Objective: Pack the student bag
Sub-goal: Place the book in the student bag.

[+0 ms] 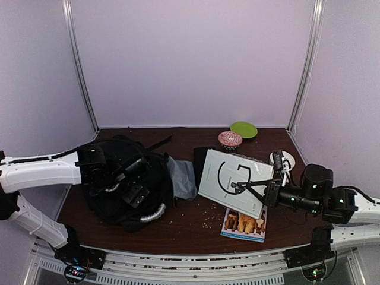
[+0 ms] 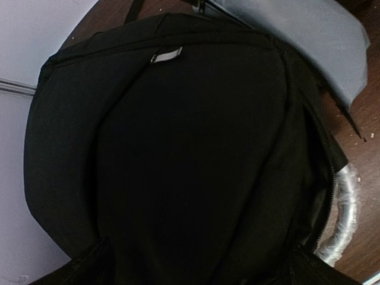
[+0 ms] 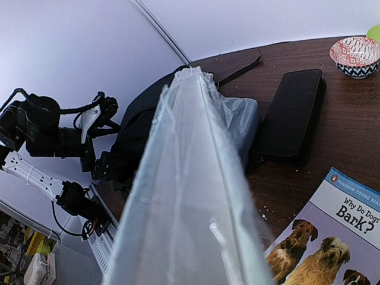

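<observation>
The student bag (image 1: 113,190) is a big black soft bag lying at the left, with its silvery handle (image 1: 152,213) toward the table's front. My left gripper (image 1: 136,180) hovers just over it, jaws spread wide with nothing between them. In the left wrist view the black fabric (image 2: 190,148) fills the frame and the handle (image 2: 347,208) shows at right. My right gripper (image 1: 248,189) is shut on the right edge of a white notebook (image 1: 234,178), tilted up off the table. The right wrist view sees that notebook (image 3: 190,196) edge-on, hiding the fingers.
A grey pouch (image 1: 183,177) and a flat black case (image 1: 202,159) lie between the bag and the notebook. A dog picture book (image 1: 244,224) lies under the notebook's near edge. A pink bowl (image 1: 230,139), a green plate (image 1: 244,129) and a white object (image 1: 282,159) sit at the back right.
</observation>
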{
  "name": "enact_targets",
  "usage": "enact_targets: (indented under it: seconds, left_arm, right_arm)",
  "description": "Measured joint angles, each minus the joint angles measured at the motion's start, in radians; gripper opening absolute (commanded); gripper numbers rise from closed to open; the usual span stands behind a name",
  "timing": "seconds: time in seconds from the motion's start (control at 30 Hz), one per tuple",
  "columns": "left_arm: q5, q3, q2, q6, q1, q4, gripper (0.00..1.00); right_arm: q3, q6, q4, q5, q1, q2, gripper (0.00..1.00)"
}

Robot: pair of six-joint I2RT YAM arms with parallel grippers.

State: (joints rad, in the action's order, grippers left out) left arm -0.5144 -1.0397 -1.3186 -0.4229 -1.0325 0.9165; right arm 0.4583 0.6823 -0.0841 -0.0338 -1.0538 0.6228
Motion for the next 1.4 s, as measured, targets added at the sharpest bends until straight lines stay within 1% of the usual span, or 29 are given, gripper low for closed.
enact_targets:
  seconds: [0.13, 0.23, 0.3, 0.37, 0.47, 0.5, 0.53, 0.6, 0.63, 0.8, 0.97, 1.13, 1.23, 1.4]
  left_arm:
    - [-0.055, -0.034, -0.101, 0.001, -0.001, 0.035, 0.98]
    - [-0.070, -0.034, -0.137, 0.010, -0.001, 0.037, 0.97]
    - [-0.082, -0.034, -0.154, 0.017, -0.001, 0.034, 0.91]
    - [-0.097, -0.034, -0.178, 0.023, -0.001, 0.029, 0.76]
    - [-0.123, -0.034, -0.219, 0.030, 0.006, 0.024, 0.41]
    - [-0.128, -0.034, -0.222, 0.033, 0.009, 0.026, 0.28]
    - [-0.134, -0.034, -0.220, 0.039, 0.014, 0.026, 0.18]
    - [-0.145, -0.036, -0.200, 0.046, 0.029, 0.028, 0.02]
    - [-0.151, -0.043, -0.183, 0.053, 0.037, 0.034, 0.00]
    - [-0.146, -0.106, -0.061, 0.043, 0.089, 0.058, 0.00]
    - [-0.082, -0.168, 0.069, 0.016, 0.124, 0.062, 0.00]
    - [-0.016, -0.195, 0.084, -0.024, 0.129, 0.056, 0.00]
    - [-0.004, -0.195, 0.085, -0.050, 0.145, 0.047, 0.00]
    - [0.000, -0.195, 0.082, -0.096, 0.154, 0.040, 0.00]
  right_arm:
    - [-0.006, 0.002, 0.000, 0.003, 0.000, 0.005, 0.00]
    - [-0.007, 0.004, 0.004, 0.003, 0.000, 0.012, 0.00]
    - [-0.007, 0.005, 0.011, 0.008, 0.000, 0.021, 0.00]
    - [-0.007, 0.006, 0.021, 0.014, 0.000, 0.035, 0.00]
    - [-0.007, 0.005, 0.037, 0.031, 0.000, 0.061, 0.00]
    - [-0.007, 0.005, 0.038, 0.037, 0.000, 0.068, 0.00]
    - [-0.006, 0.005, 0.037, 0.042, 0.000, 0.074, 0.00]
    - [-0.003, 0.006, 0.035, 0.057, 0.000, 0.085, 0.00]
    - [0.001, 0.008, 0.035, 0.064, 0.000, 0.093, 0.00]
    - [0.045, 0.059, 0.082, 0.115, 0.000, 0.170, 0.00]
    - [0.117, 0.181, 0.272, 0.211, -0.004, 0.360, 0.00]
    - [0.212, 0.312, 0.441, 0.300, -0.024, 0.592, 0.00]
    - [0.265, 0.388, 0.497, 0.339, -0.032, 0.717, 0.00]
    - [0.322, 0.491, 0.581, 0.365, -0.042, 0.866, 0.00]
